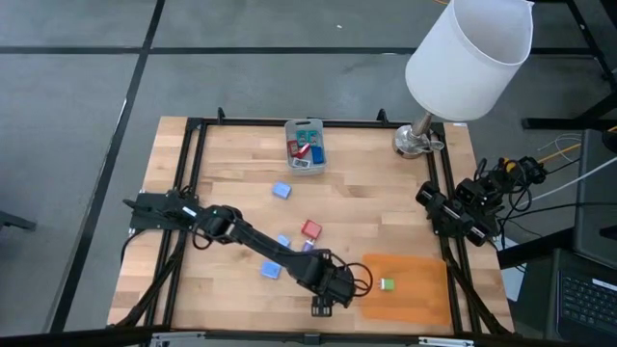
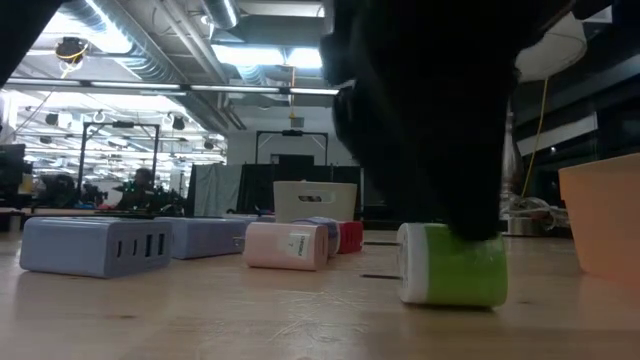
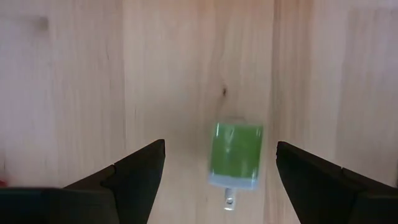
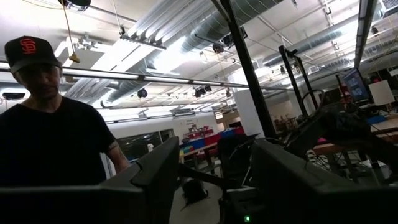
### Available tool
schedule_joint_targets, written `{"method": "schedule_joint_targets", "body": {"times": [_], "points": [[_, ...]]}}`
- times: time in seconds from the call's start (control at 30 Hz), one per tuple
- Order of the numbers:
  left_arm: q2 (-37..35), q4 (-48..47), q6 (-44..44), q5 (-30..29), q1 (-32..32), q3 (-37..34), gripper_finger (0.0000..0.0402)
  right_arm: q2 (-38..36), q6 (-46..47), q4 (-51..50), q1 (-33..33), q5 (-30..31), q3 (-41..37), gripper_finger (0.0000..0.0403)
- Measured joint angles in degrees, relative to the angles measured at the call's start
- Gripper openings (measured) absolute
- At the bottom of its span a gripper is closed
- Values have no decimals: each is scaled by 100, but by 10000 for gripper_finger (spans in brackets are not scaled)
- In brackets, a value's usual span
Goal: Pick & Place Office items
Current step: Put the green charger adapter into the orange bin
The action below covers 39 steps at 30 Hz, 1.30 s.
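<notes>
Inspecting progress: the work is partly done, by my judgement. The grey bin (image 1: 307,159), well beyond the left gripper (image 3: 221,148), already holds a few office items in red, teal and blue. Six more lie loose on the wood behind and beside that gripper: a blue piece (image 1: 281,191), a red piece (image 1: 310,229), a pink one, and three bluish ones close by the forearm.

The left gripper's fingers stand wide apart, gripping nothing. A green piece (image 3: 236,155) lies on the wood between them, touching neither finger, so this pick is not yet made.

A green-and-white piece (image 1: 388,284) shows in the orange bin (image 1: 419,299), just beside the gripper. It is not the same piece.

The right gripper (image 4: 214,180) waits at the table's edge, fingers parted and empty.
</notes>
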Motion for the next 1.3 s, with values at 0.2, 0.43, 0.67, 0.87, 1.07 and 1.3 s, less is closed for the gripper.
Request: {"method": "schedule_joint_targets", "body": {"times": [0.2, 0.43, 0.67, 0.87, 1.07, 1.3], "points": [[221, 170, 20, 145, 55, 9, 295, 1, -2, -32, 0, 4, 0, 200], [418, 97, -92, 333, 91, 35, 195, 1, -25, -34, -2, 87, 0, 200], [276, 592, -275, 1335, 480, -5, 126, 0, -34, -36, 0, 216, 0, 200], [-268, 2034, -372, 1960, 976, -2, 126, 0, -44, -43, 0, 212, 0, 200], [-555, 3028, -504, 1995, 1341, 1, 126, 2, -42, -84, -1, 168, 0, 201], [-481, 4256, -506, 2123, 1536, 26, 126, 2, -20, -148, 0, 168, 0, 201]]}}
